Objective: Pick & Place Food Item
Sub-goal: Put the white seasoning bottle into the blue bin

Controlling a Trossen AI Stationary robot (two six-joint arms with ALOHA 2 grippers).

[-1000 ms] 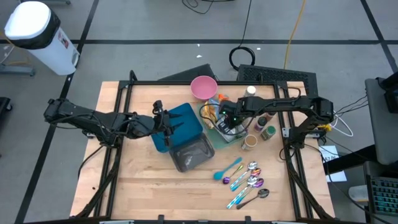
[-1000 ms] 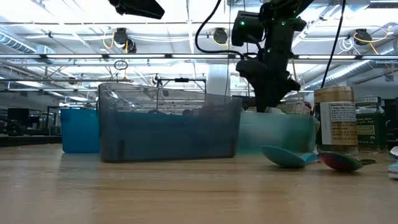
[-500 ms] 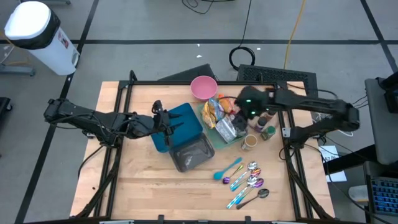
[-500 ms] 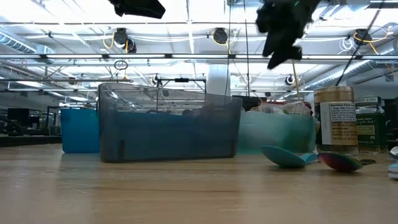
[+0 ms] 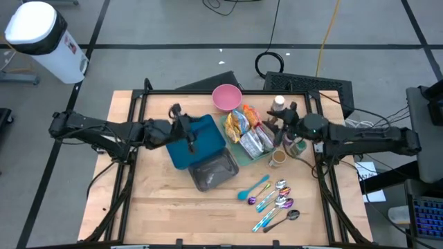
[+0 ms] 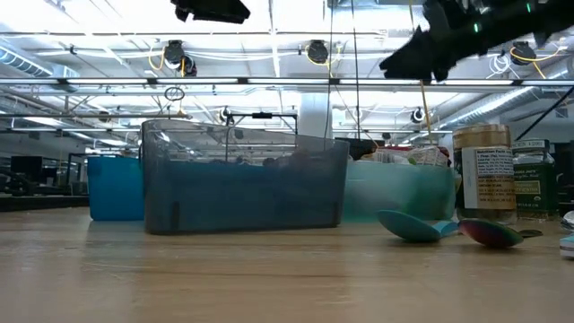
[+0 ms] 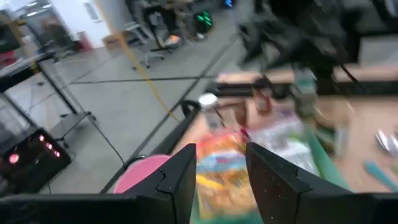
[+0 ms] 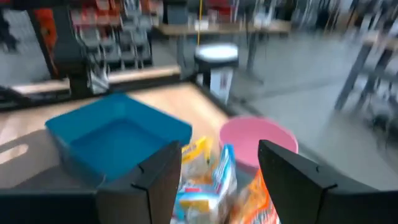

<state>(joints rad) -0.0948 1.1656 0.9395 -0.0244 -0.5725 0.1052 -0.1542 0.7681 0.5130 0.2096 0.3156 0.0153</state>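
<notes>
Several food packets lie in a green tray right of the blue bin; they also show in the left wrist view and the right wrist view. My left gripper hangs open above the blue bin, pointing toward the packets, nothing between its fingers. My right gripper is open and empty, held high and level just right of the tray, pointing toward the table's left. In the low view both stand well above the table, left gripper and right gripper.
A pink bowl stands at the far edge behind the tray. A grey bin sits in front of the blue one. Jars and a cup crowd under the right arm. Spoons lie near the front right.
My right gripper has come up out of the tray of packets and drawn back toward the table's right edge, tipping from pointing down to level. The packets stay in the tray. My left gripper has swung a little toward the far edge.
</notes>
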